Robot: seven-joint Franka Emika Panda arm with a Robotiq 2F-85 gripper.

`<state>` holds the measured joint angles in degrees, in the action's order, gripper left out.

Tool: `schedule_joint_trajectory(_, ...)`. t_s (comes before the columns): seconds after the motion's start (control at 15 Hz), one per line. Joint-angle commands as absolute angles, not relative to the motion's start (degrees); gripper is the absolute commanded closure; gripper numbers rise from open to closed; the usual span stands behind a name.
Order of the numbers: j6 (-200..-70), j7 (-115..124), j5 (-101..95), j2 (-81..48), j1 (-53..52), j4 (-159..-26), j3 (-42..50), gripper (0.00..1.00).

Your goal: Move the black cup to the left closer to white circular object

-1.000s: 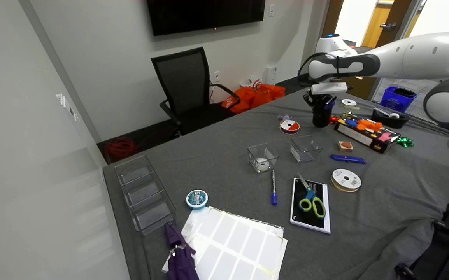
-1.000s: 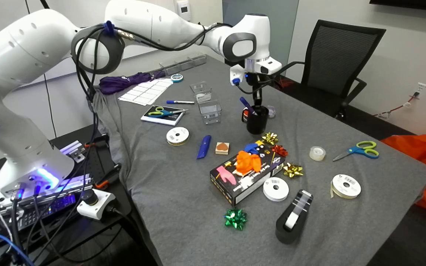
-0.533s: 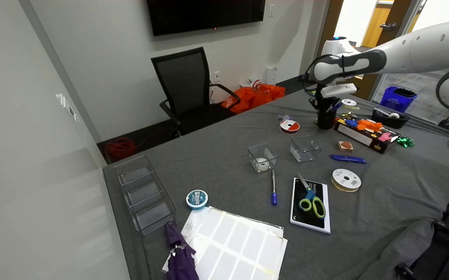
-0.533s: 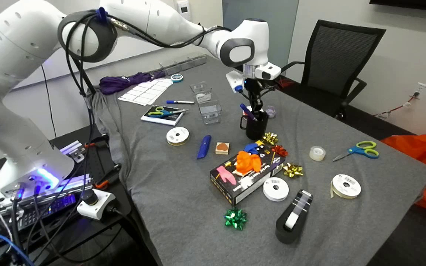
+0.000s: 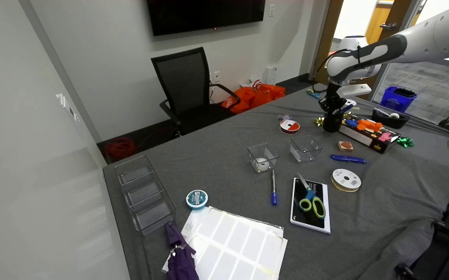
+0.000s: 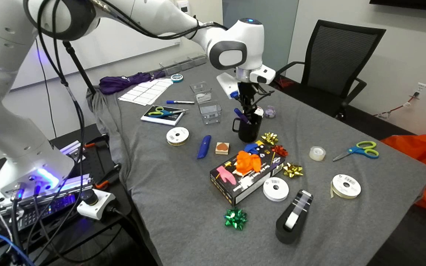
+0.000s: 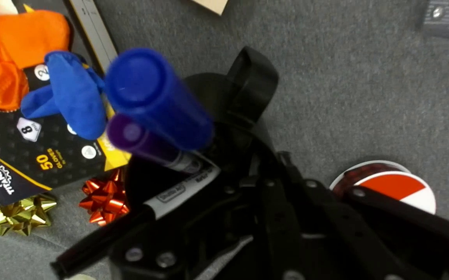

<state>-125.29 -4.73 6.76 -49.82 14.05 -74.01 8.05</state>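
The black cup (image 6: 248,132) has a side handle and holds several pens; it also shows in an exterior view (image 5: 331,123) and the wrist view (image 7: 253,85). My gripper (image 6: 250,109) is above it, also visible here (image 5: 332,105). In the wrist view my fingers (image 7: 270,165) are closed on the cup's rim, one inside and one outside. I cannot tell whether the cup's base touches the table. A white disc with a dark centre (image 6: 178,135) lies left of the cup, also visible here (image 5: 346,179). Similar white discs lie by the glove box (image 6: 275,188) and farther right (image 6: 346,185).
The glove box (image 6: 248,171) with balloons lies close beside the cup. A gold bow (image 6: 270,138), a wooden stamp (image 6: 222,148), a blue cutter (image 6: 204,146), clear bins (image 6: 210,111), a notebook with scissors (image 6: 163,115) and a red-and-white roll (image 7: 391,184) are around.
My gripper and the cup have moved together, left and slightly nearer in an exterior view, rightward in an exterior view from the opposite direction. The gripper stays on the cup.
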Motion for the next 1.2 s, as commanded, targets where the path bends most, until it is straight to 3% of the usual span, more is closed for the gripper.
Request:
schedule_joint_trajectory(0.0, -130.4, -9.0, 8.1, -41.0, 15.9, -87.5, 4.5, 0.98)
schedule_joint_trajectory(0.07, -132.3, -9.5, 7.8, -39.9, 15.7, -90.0, 4.4, 0.98)
schedule_joint_trajectory(0.13, -128.3, -6.6, 6.6, -45.8, 15.3, -81.1, 5.5, 0.94)
schedule_joint_trajectory(0.6, -130.8, -7.5, 6.8, -42.6, 15.1, -86.9, 4.9, 0.94)
schedule_joint_trajectory(0.67, -130.8, -7.5, 6.8, -42.5, 15.1, -86.9, 4.9, 0.98)
schedule_joint_trajectory(1.13, -143.2, -18.9, 3.7, -34.8, 15.4, -105.2, 3.1, 0.98)
